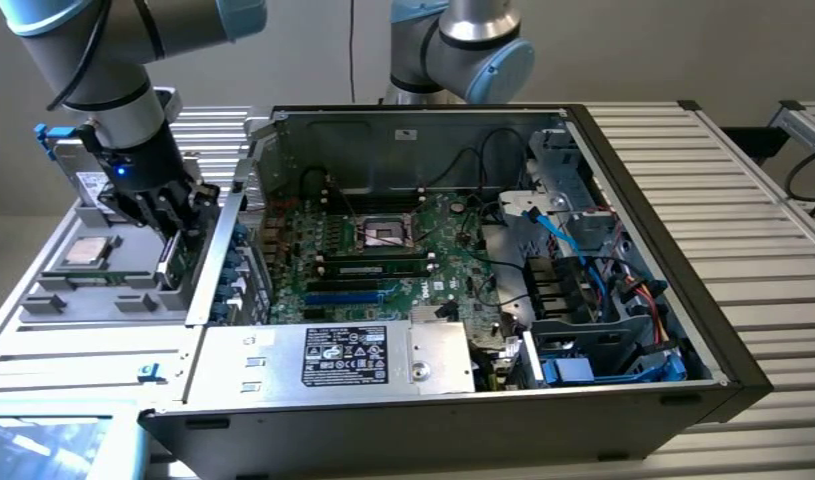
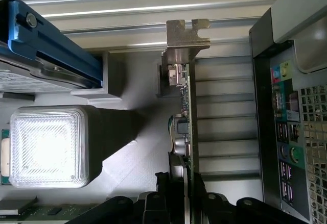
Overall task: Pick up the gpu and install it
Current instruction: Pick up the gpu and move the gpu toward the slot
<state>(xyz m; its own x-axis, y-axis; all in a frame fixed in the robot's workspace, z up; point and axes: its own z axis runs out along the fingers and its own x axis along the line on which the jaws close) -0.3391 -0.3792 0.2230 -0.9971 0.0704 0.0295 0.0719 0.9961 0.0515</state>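
Standing edgewise in the grey plastic tray (image 1: 74, 300) at the exterior view's left, the green, silver-bracketed gpu (image 2: 188, 117) is clamped between the black gripper (image 2: 182, 180) jaws, half closed.

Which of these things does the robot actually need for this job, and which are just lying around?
Needed: gpu, open computer case, motherboard.
Lying about: silver square chip, blue-framed part, second arm at the back.
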